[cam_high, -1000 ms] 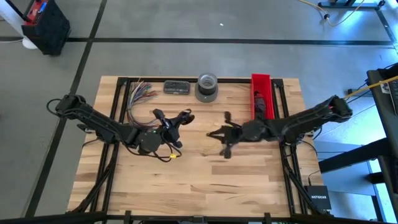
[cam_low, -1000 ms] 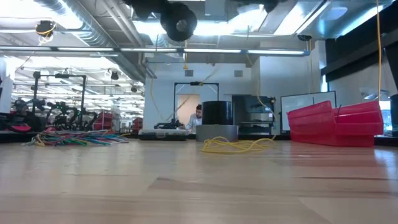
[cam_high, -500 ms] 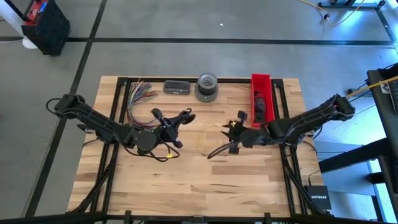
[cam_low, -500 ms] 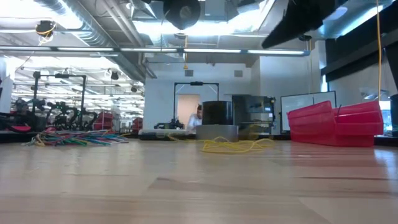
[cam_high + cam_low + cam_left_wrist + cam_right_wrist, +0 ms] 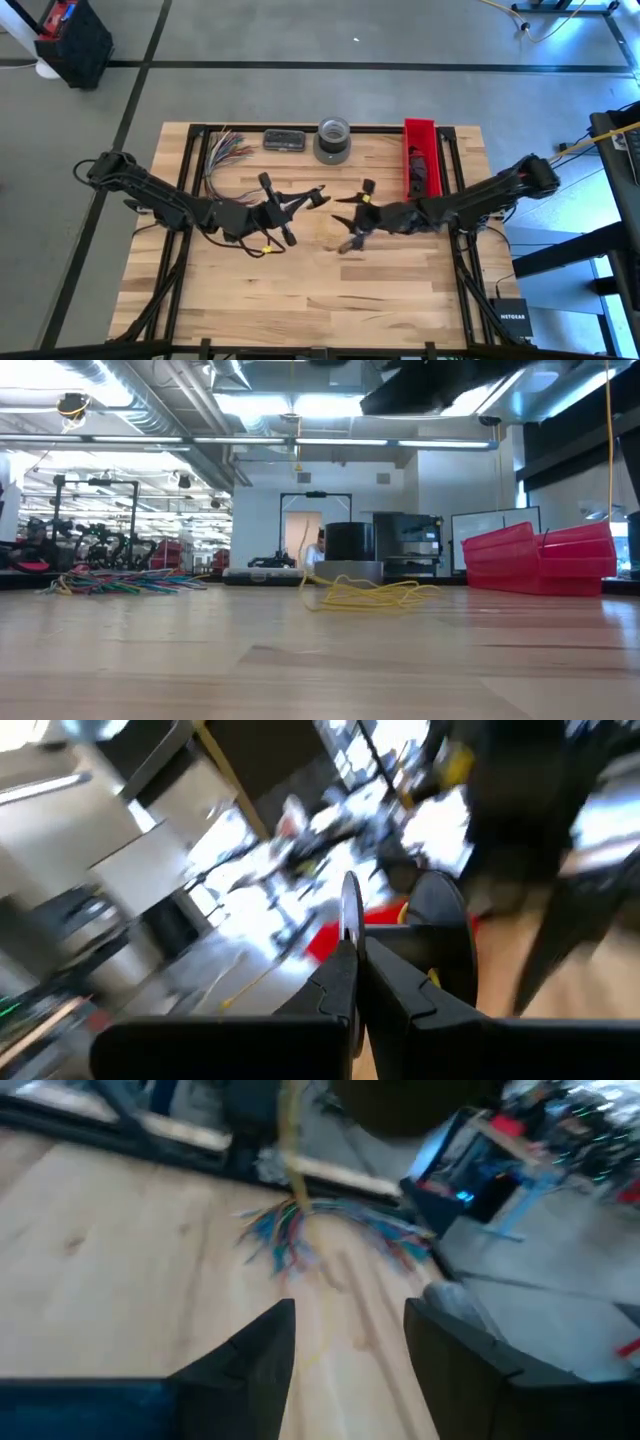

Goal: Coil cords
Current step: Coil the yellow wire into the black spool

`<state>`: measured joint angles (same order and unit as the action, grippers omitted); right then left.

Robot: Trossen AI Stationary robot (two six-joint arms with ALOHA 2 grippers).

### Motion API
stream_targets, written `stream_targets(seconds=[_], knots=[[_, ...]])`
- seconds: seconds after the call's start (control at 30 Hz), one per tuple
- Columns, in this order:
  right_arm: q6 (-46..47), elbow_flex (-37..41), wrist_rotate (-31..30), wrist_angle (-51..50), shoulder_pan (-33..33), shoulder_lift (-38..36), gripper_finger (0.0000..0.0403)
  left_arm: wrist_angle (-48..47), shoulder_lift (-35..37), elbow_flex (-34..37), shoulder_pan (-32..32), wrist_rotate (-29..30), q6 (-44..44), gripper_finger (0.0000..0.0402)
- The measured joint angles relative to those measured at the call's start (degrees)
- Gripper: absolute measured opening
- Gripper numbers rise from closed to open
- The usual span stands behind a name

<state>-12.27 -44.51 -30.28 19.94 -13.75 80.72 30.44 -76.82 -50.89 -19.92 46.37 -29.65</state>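
The tabletop (image 5: pixel 400 290) is a pale wooden butcher-block surface set on a dark frame.

Items resting directly on it:
- A fan of multicoloured wires (image 5: pixel 222 150) lies at the far left, spreading toward the far edge.
- A flat dark rectangular device (image 5: pixel 284 140) lies at the far edge, just right of the wires.
- A grey tape roll (image 5: pixel 333 141) stands at the far centre, beside the device.
- A red bin (image 5: pixel 421 150) sits at the far right, its long side running near to far; dark contents show inside it.
- A loose thin yellow cord (image 5: pixel 372 594) lies near the centre, in front of the tape roll in the low view.
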Motion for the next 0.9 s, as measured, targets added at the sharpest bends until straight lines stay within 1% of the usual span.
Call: stream_targets(seconds=[0.1, 0.17, 0.23, 0.37, 0.47, 0.57, 0.63, 0.7, 0.9], knots=[[-1.5, 0.4, 1.6, 8.3, 2.8, 5.5, 0.0181, 2.5, 0.0, 0.0, 1.5, -7.6, 3.0, 0.0005], [-2.6, 0.4, 4.4, 12.5, 3.9, 9.0, 0.0175, 2.4, -0.1, 0.0, 2.3, -9.8, 4.4, 0.0005], [-4.6, 0.4, 7.2, 16.7, 4.2, 12.3, 0.0168, 2.4, -0.5, 0.0, 2.8, -9.8, 5.1, 0.0005], [-9.0, 0.4, 7.4, 22.7, 4.0, 16.1, 0.0155, 1.9, -1.1, 0.1, 2.9, -9.8, 5.5, 0.0005], [-10.5, 0.4, 8.0, 23.2, 4.1, 16.3, 0.0148, 1.8, -1.2, 0.1, 2.6, -9.8, 5.6, 0.0005], [-10.8, 0.4, 7.4, 24.4, 4.7, 16.3, 0.0144, 2.3, -1.1, 0.1, 2.3, -9.8, 5.6, 0.0005], [-10.4, 0.4, 9.2, 24.6, 5.3, 16.3, 0.0143, 2.6, -1.2, 0.1, 2.3, -9.8, 5.6, 0.0005], [-10.2, 0.4, 10.6, 25.5, 6.1, 16.7, 0.0142, 4.0, -1.1, 0.1, 2.4, -9.8, 5.0, 0.0005], [-10.1, 0.3, 11.0, 28.5, 7.6, 18.6, 0.0142, 8.6, -1.1, 0.1, 2.4, -9.8, 2.1, 0.0005]])
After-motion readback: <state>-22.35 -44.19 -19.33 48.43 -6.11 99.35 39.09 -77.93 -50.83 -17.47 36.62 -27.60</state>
